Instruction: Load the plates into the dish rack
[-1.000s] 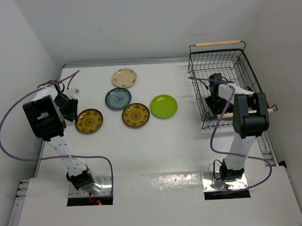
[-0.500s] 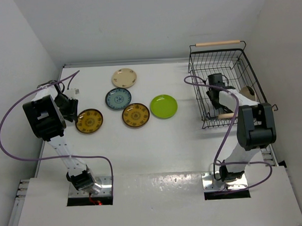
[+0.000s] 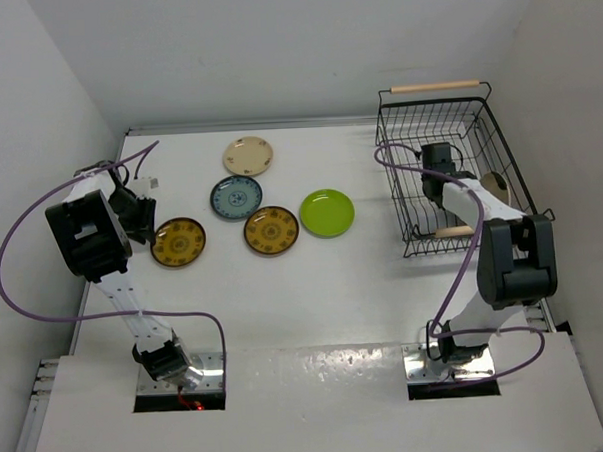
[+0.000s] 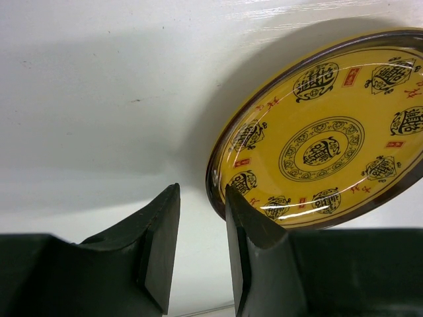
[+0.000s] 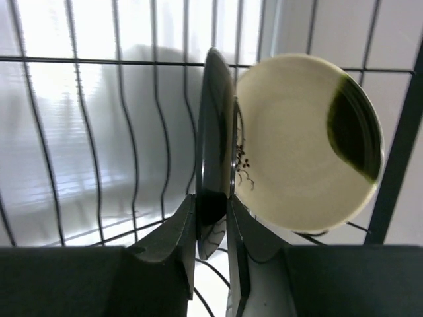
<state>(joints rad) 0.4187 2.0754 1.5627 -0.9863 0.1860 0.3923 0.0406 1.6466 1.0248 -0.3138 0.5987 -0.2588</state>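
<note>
The right gripper (image 5: 210,205) is inside the dish rack (image 3: 433,102), its two fingers pinched on the lower rim of the black plate (image 5: 215,132), which stands on edge over the wire floor. Just beside it, also upright, is the cream plate with a dark patch (image 5: 297,145); whether the two plates touch cannot be told. In the top view the right arm rises from its base at the near edge, folds at a high elbow and reaches forward over the near wall of the rack, which sits at the far right of the tabletop (image 3: 334,285). The left arm leans out toward the left edge of the tabletop, elbow raised and wrist turned down and inward. The left gripper (image 4: 201,191) is low over the surface, fingers parted a little with the rim of the left brown-and-yellow plate (image 4: 320,152) showing in the gap between them. Flat on the tabletop to its right are the second brown-and-yellow plate (image 3: 272,230), the blue patterned plate (image 3: 236,197), the beige plate (image 3: 248,155) and the lime green plate (image 3: 327,213).
</note>
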